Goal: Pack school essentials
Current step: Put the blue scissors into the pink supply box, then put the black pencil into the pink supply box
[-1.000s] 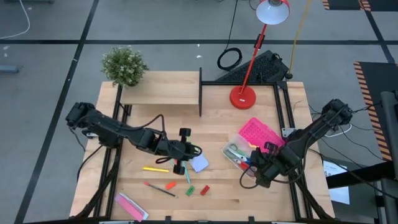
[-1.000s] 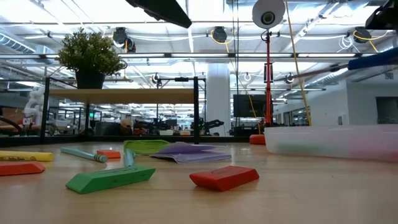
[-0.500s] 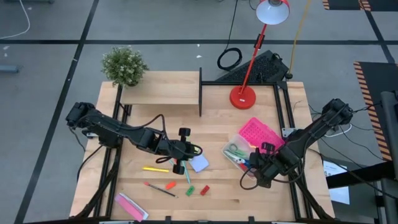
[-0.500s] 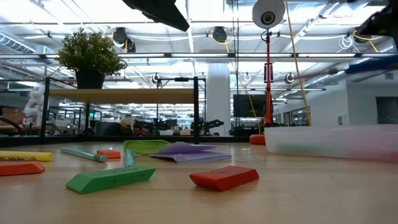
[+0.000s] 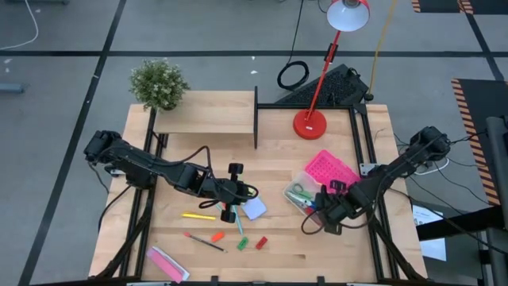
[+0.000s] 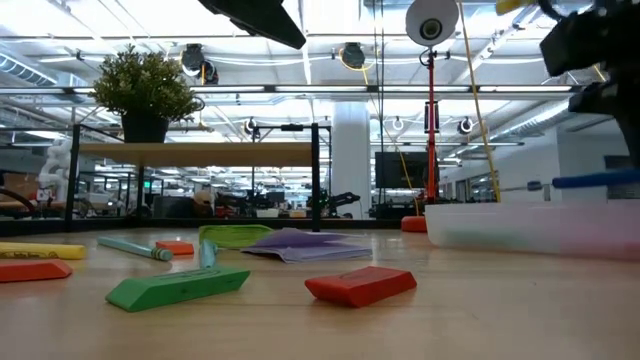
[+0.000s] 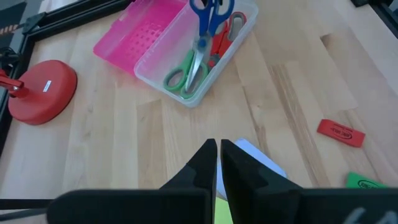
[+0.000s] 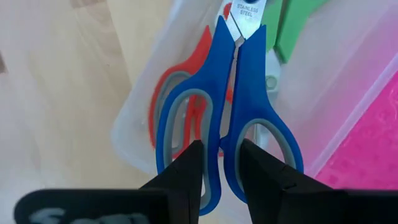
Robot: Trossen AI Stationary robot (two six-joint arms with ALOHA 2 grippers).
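Between the right gripper (image 8: 219, 163)'s two dark fingers (image 8: 186, 168) sit both inner handle bars of the blue-handled scissors (image 8: 230, 99), so the fingers are clamped on them, with the blades pointing away from the fingertips. Just beyond and under those blue handles lie the red-handled scissors (image 8: 180, 99) and, beside and under the blades, the green-handled scissors (image 8: 292, 25), both inside the clear plastic box (image 8: 134, 134); the pink perforated lid (image 8: 367, 143) rests against the box's side. The left gripper (image 7: 219, 163) has its fingers pressed together, holding nothing, hovering right over the pale-blue sticky-note pad (image 7: 258, 158), with a green pad (image 7: 221, 208) just under the fingers' base. Off to one side of those fingertips lie a red block (image 7: 340, 132) and a green block (image 7: 365, 181), and well ahead stands the red lamp base (image 7: 38, 90).
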